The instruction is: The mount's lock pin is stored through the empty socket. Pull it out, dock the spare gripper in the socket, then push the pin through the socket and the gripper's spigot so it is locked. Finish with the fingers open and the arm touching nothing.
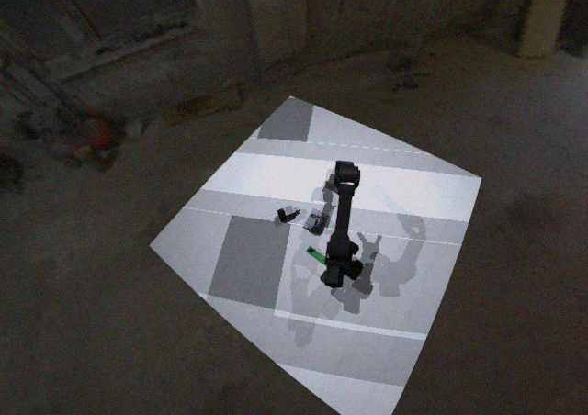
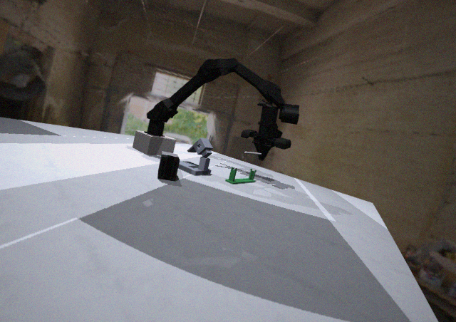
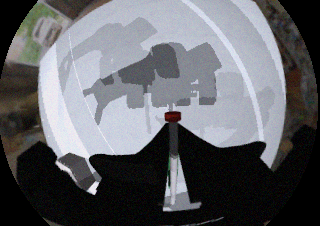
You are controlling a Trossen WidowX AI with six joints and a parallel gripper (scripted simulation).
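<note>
My gripper (image 2: 262, 157) (image 3: 171, 126) is shut on the lock pin (image 2: 251, 152) (image 3: 174, 178), a thin pale rod with a red head. The pin is held roughly level, in the air beyond the mount and above table height, out of the socket. The grey mount (image 1: 315, 220) (image 2: 203, 167) stands on the table with its tilted socket block (image 2: 202, 147) on top; I cannot see into the socket. The spare gripper (image 1: 284, 215) (image 2: 168, 167), a dark block with a lighter top, stands on the table beside the mount, apart from it. In the top view the arm hides my fingertips.
A green rack (image 1: 315, 253) (image 2: 240, 181) with two forked uprights stands on the table near the mount, its uprights empty. The arm's pale base block (image 2: 152, 142) is behind the mount. Arm shadows and grey patches cross the white table (image 1: 303, 363) (image 2: 92, 267).
</note>
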